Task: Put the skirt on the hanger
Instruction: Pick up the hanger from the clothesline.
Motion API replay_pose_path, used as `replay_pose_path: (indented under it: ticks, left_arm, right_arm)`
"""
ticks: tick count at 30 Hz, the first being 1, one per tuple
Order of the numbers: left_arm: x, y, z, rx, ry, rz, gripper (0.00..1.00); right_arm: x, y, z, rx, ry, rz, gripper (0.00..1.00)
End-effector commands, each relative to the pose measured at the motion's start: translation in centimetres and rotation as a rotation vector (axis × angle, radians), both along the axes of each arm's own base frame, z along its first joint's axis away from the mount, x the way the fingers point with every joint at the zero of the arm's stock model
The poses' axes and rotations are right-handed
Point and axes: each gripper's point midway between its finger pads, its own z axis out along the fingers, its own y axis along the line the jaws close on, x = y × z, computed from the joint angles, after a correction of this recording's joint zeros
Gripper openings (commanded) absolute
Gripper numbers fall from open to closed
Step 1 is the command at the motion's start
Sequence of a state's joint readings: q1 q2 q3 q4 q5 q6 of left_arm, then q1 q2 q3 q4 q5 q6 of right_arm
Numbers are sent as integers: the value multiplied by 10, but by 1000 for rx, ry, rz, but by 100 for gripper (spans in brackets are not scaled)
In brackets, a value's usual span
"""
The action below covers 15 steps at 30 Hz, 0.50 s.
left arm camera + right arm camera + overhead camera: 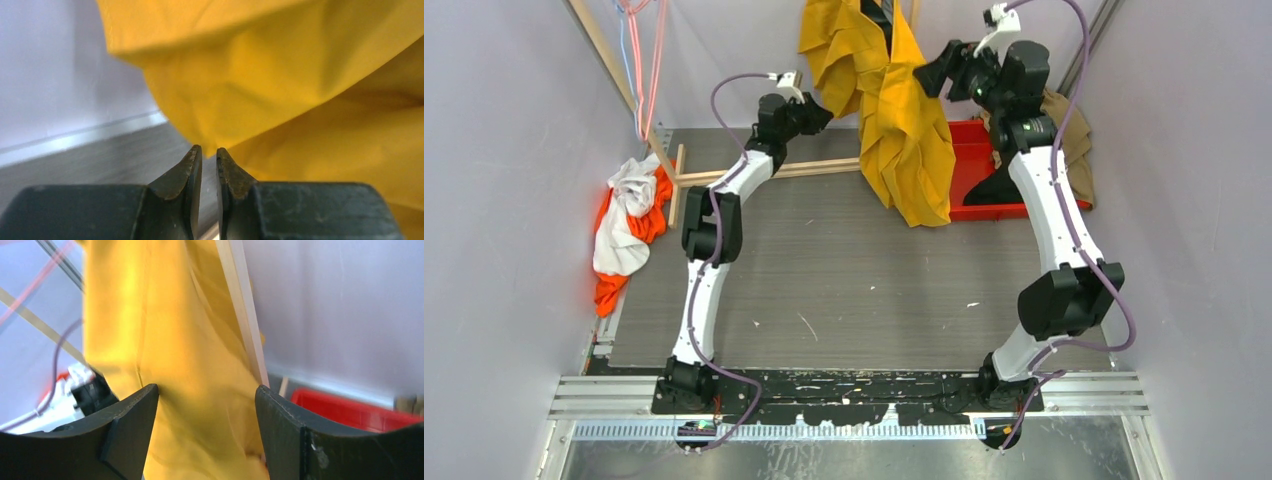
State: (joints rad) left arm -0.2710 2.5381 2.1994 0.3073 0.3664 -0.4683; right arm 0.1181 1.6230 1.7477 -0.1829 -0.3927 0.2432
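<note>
The yellow skirt hangs in folds at the back middle, its top running up to a dark hanger part at the frame's upper edge. My left gripper sits at the skirt's left fold. In the left wrist view its jaws are nearly together, grey table shows through the slit, and one corner of the skirt ends just past the tips. My right gripper is raised at the skirt's upper right. It stands open, with the skirt hanging beyond the gap, untouched.
A pale wooden pole runs down beside the skirt. A red bin stands at the back right with brown cloth behind it. A white and orange cloth lies at the left edge, next to wooden slats.
</note>
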Motion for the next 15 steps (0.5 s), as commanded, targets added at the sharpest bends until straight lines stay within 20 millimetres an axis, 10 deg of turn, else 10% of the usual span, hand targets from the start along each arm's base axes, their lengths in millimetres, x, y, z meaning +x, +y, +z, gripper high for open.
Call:
replay_pose_path:
  ticks: [1,15]
  left_arm:
    - [-25,12,88,-61,-114,9,19]
    - [-115,10,74,-117,8,-27,21]
  right_arm:
    - [15,14,73,50,-223,65,75]
    - [70,37,54,115,-183,152,74]
